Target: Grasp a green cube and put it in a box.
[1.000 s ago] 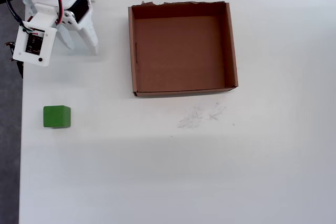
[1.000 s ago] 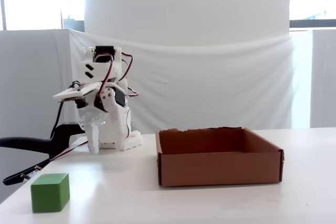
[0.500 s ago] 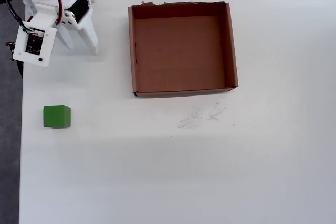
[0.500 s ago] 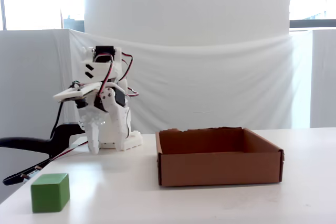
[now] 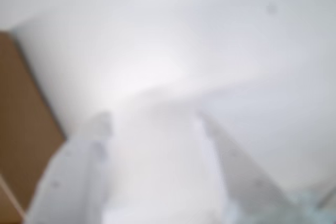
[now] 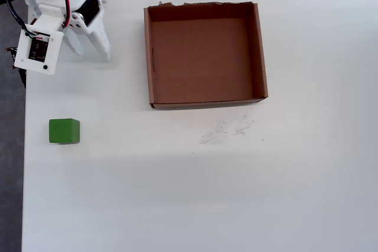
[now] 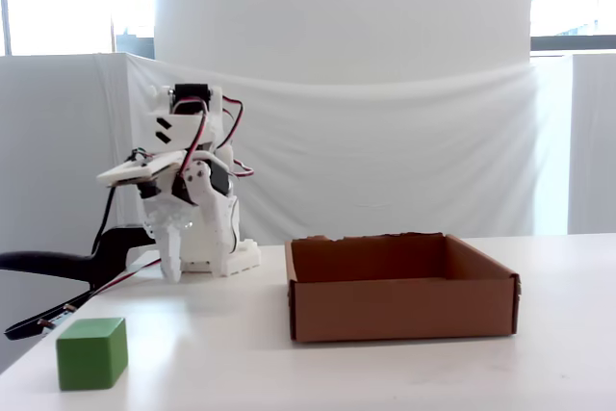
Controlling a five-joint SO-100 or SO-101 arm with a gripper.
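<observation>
**Nothing moved; cube waits at the counter's edge**

Since the earlier frames, nothing has shifted. The tool is folded near the arm's base at 10 o'clock in the overhead view, fingers a little spread and empty. The cube sits at 8 o'clock, well apart from the box. Being so close to the counter edge, a clumsy nudge could push it off.

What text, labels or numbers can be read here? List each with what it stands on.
None can be read.
The cube and box have plain faces with no print.
The small board on the arm shows tiny marks, too small to read.
The pencil-like scribbles on the table form no letters.
The wrist view is too blurred to show any text.
</observation>
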